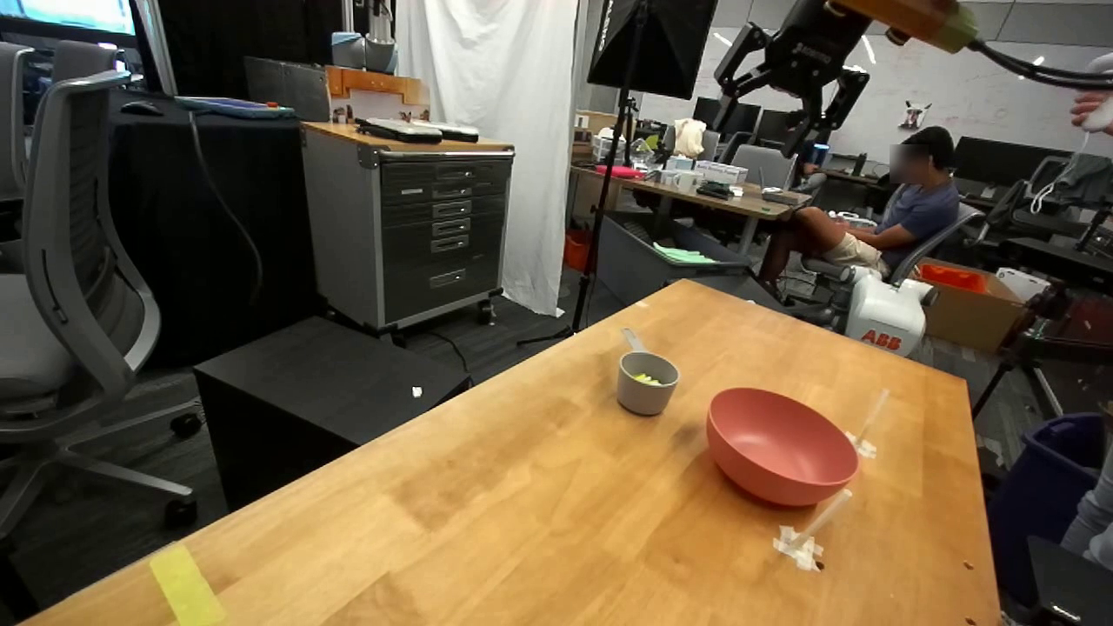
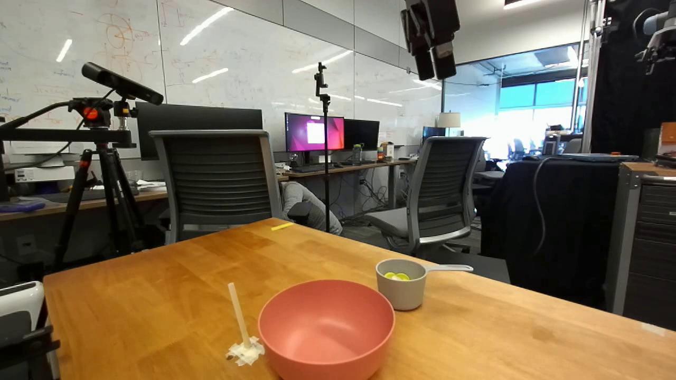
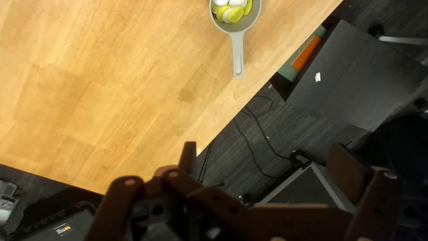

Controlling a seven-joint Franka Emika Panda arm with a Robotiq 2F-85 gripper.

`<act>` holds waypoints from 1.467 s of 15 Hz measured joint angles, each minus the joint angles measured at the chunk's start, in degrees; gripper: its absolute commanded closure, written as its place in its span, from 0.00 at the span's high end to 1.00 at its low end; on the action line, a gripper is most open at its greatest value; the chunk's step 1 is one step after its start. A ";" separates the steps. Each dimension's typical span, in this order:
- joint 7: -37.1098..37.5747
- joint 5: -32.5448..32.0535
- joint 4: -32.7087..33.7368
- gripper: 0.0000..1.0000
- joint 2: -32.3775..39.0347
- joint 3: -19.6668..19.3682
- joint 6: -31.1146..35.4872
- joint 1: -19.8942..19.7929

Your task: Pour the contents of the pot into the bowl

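The pot point(image 2: 400, 295), cradling yellow and white pieces point(image 3: 235, 14), is standing upright on the wooden table point(image 2: 158, 316), its handle point(image 3: 237, 53) pointing away from the red bowl point(image 2: 327, 332), which is sitting near it yet apart. Higher up, the gripper point(image 3: 268, 164) is hanging with its jaws spread wide. Farther back, in an exterior view, a grey chair point(image 2: 216, 184) is standing past the table, and beyond, a lit monitor point(image 2: 298, 138) is glowing on a desk point(image 2: 372, 164) before a whiteboard point(image 2: 253, 63).
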 measured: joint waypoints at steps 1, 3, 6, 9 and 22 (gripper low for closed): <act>0.12 -0.05 2.95 1.00 2.40 -0.22 -1.26 0.09; 0.15 -0.05 8.68 1.00 7.21 -0.98 -4.10 0.42; 0.14 -0.05 16.46 1.00 14.11 -2.17 -9.32 1.03; 0.02 -0.05 21.75 1.00 19.99 -2.95 -12.57 1.94; -1.06 -2.03 25.49 1.00 32.12 -4.38 -11.55 6.20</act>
